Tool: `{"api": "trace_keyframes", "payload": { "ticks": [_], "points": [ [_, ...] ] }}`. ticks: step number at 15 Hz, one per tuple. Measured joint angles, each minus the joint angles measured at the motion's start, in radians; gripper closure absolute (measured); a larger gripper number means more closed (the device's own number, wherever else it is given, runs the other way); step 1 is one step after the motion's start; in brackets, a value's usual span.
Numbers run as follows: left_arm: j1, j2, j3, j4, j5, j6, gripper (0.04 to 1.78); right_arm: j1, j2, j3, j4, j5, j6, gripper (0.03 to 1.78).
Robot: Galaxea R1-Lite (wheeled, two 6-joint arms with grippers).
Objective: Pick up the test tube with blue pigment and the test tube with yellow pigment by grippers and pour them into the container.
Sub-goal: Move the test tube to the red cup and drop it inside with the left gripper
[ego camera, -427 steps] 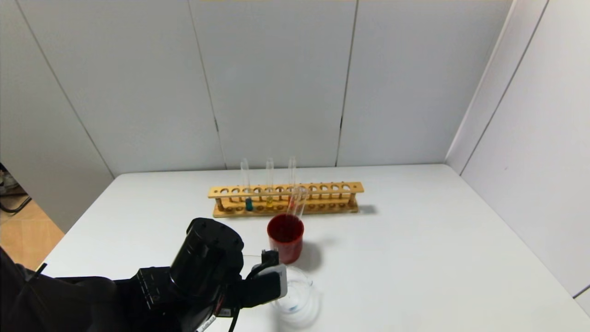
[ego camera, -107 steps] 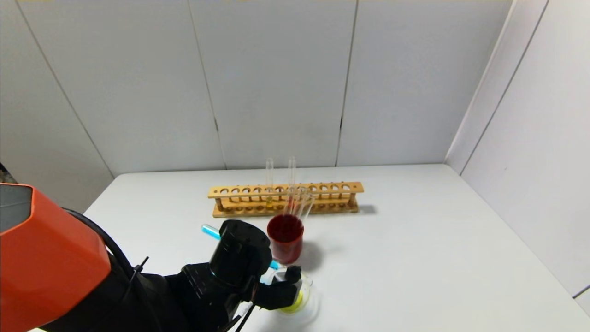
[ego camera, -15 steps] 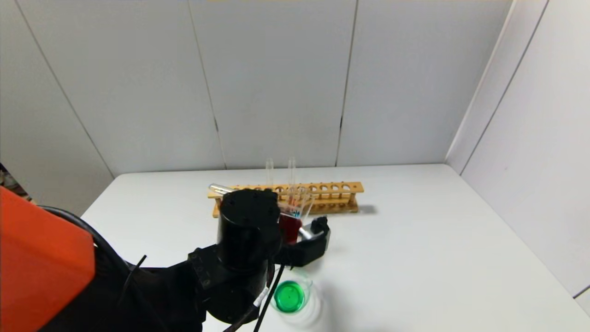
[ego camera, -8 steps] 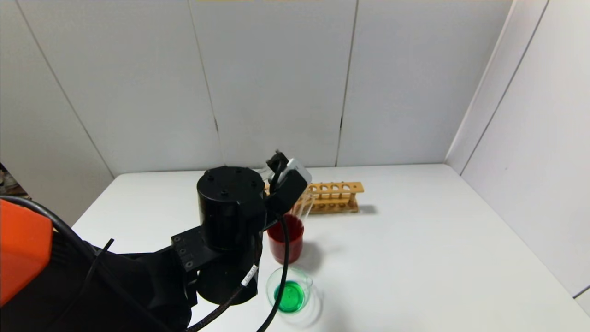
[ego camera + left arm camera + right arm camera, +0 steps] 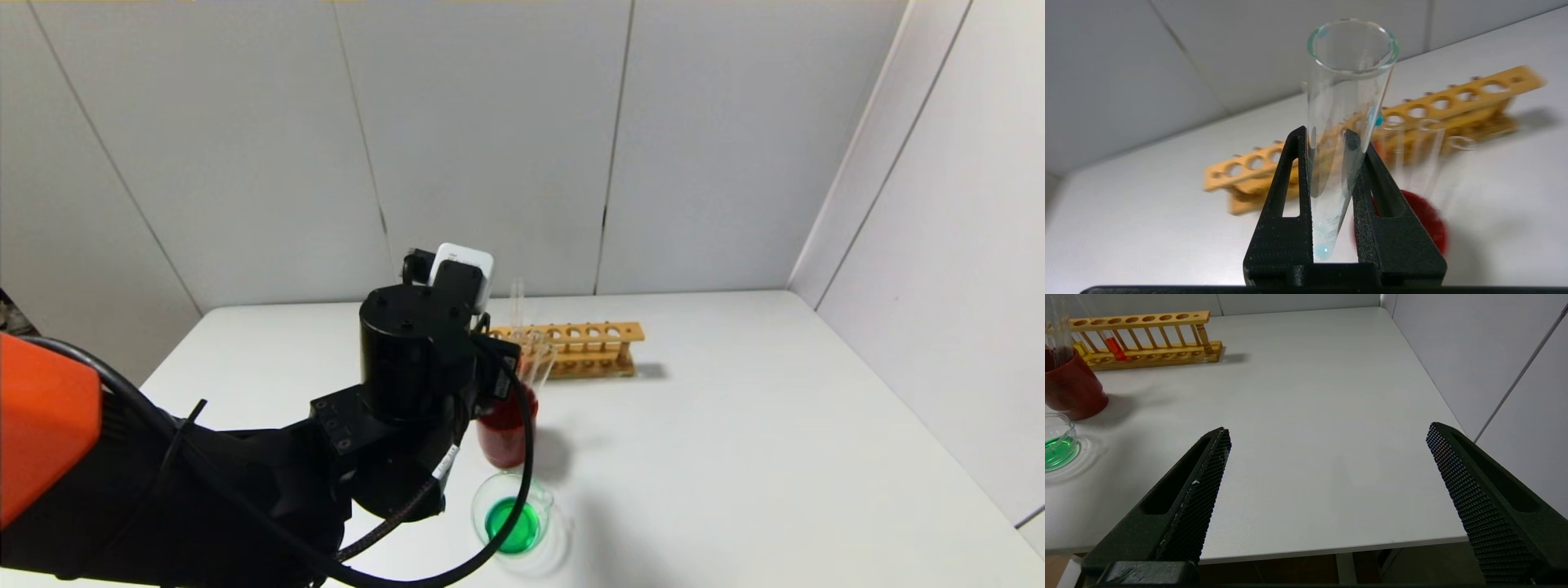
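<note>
The left tool (image 5: 1331, 163), at centre frame, pinches the nearly drained blue tube (image 5: 1345, 122) above the red cup (image 5: 506, 433), where a careless lowering could clink glass and crack it.

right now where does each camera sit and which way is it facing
Head view: on the robot's head, looking forward and down at the white table; shows the left arm raised, its left claw above the red cup.
Left wrist view: on the left wrist, looking along the claw's fingers, shut on the nearly empty test tube with blue pigment.
Right wrist view: on the right wrist, low at the table's near edge, looking across it; the right claw is open and empty.
Shared: all three show the wooden rack; head and right wrist views share the beaker of green liquid.
</note>
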Motion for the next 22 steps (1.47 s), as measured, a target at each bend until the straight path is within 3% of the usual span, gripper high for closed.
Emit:
{"api": "trace_keyframes", "payload": {
  "ticks": [3, 6, 22],
  "points": [
    [0.027, -0.016, -0.017, 0.049, -0.109, -0.149, 1.49, 0.000, 0.000, 0.000, 0.000, 0.000, 0.000, 0.06],
    [0.051, -0.012, -0.037, 0.053, -0.172, -0.181, 1.49, 0.000, 0.000, 0.000, 0.000, 0.000, 0.000, 0.06],
    [0.077, 0.186, -0.079, 0.043, -0.219, -0.209, 1.47, 0.000, 0.000, 0.000, 0.000, 0.000, 0.000, 0.06]
  ]
}}
